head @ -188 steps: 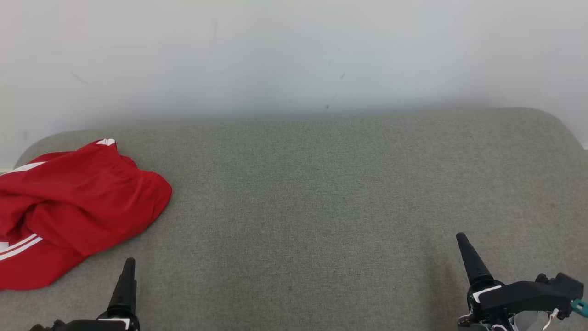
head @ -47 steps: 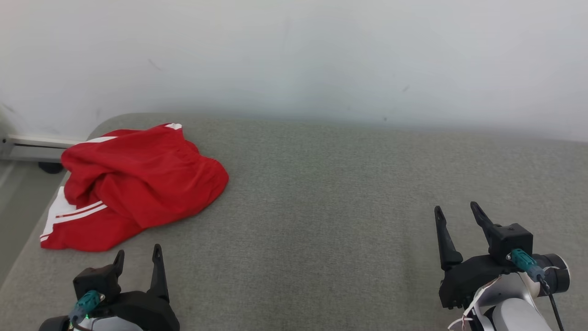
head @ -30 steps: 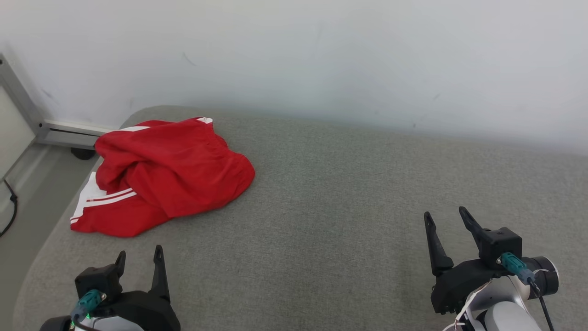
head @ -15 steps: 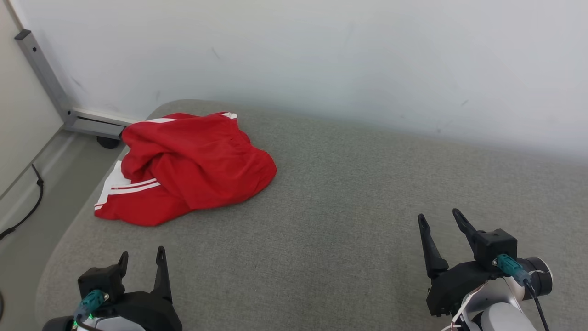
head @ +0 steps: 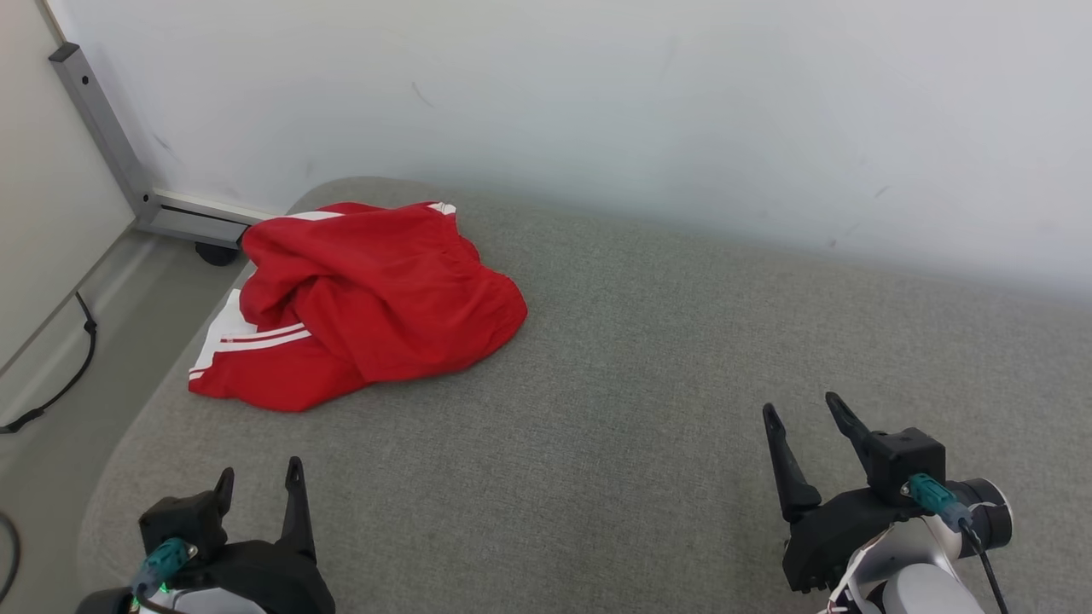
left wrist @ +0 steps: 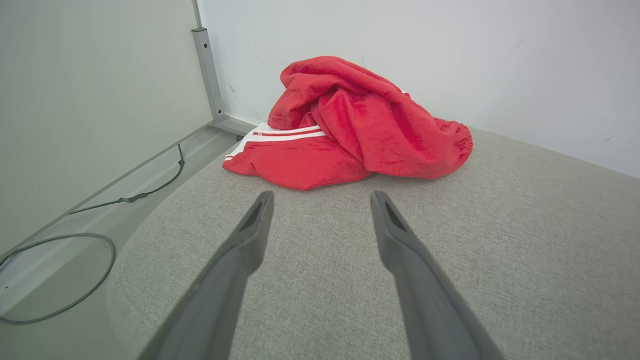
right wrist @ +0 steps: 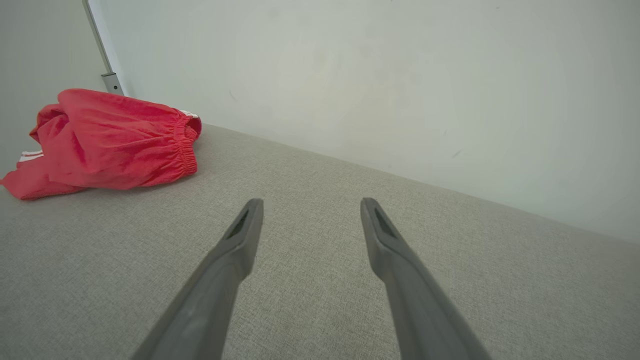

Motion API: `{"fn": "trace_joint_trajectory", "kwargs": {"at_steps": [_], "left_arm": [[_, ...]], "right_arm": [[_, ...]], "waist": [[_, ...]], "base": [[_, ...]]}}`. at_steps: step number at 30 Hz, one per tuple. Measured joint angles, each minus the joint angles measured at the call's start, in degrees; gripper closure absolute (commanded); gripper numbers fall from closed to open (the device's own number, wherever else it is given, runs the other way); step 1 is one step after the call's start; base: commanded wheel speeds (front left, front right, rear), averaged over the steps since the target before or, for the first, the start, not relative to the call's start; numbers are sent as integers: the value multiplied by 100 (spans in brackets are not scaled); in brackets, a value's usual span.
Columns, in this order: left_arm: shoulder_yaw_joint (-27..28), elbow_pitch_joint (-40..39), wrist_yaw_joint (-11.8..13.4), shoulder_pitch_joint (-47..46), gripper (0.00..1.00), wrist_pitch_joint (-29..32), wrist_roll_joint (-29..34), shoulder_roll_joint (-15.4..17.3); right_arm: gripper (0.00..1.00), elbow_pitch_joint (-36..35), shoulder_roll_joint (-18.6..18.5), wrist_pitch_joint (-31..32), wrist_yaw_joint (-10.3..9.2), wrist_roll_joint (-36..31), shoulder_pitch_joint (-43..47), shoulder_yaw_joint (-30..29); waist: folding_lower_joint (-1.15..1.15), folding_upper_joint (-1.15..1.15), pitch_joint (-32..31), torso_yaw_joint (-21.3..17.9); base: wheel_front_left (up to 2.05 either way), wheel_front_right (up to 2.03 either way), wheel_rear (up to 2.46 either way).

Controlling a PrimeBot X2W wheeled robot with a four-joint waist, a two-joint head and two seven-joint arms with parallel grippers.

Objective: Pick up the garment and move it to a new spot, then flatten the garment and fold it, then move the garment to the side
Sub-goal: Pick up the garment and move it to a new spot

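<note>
1. The garment (head: 375,307), a pair of red shorts, lies crumpled at the far left corner of the padded grey surface (head: 640,384), close to the white wall (head: 597,102).
2. In the head view its long axis runs slantwise, from the near left to the far right.
3. The striped leg end points toward the left edge of the surface. The gathered elastic waistband faces the robot's right, toward the middle.
4. The upper folds are piled on the flatter leg beneath, so the heap stands highest at its far side.
5. Its markings are a white side band and two thin white stripes along the left leg. A second white patch shows at the far top edge.
6. The left claw (head: 260,467) hangs over the near left of the surface, fingers apart and holding nothing, aimed at the shorts and well short of them.
7. The right claw (head: 801,403) sits at the near right, fingers likewise spread and empty, well apart from the garment.
8. Compared with 6.3 s ago the whole head view has swung left. The shorts were then cut off at the frame's left edge and now sit at its upper left.
9. A grey metal post (head: 102,128), the floor (head: 51,443) and a dark cable (head: 60,384) have come into the picture.
10. The heap's shape and its place on the surface are unchanged.
</note>
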Motion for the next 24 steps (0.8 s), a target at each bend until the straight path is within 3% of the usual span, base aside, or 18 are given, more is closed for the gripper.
{"fn": "trace_joint_trajectory", "kwargs": {"at_steps": [4,7,24], "left_arm": [[-2,4,-37,-5,0,4,-66,0],[-21,22,-201,-120,0,62,-111,35],[249,835,-826,-2174,0,605,-564,497]], "right_arm": [[0,1,1,0,5,0,-6,19],[0,2,2,2,31,0,-38,44],[0,-87,-63,102,55,-23,-349,97]], "waist": [[0,0,40,-34],[0,0,76,-79],[1,0,482,-559]], "base": [[0,0,0],[0,0,0],[0,0,0]]}}
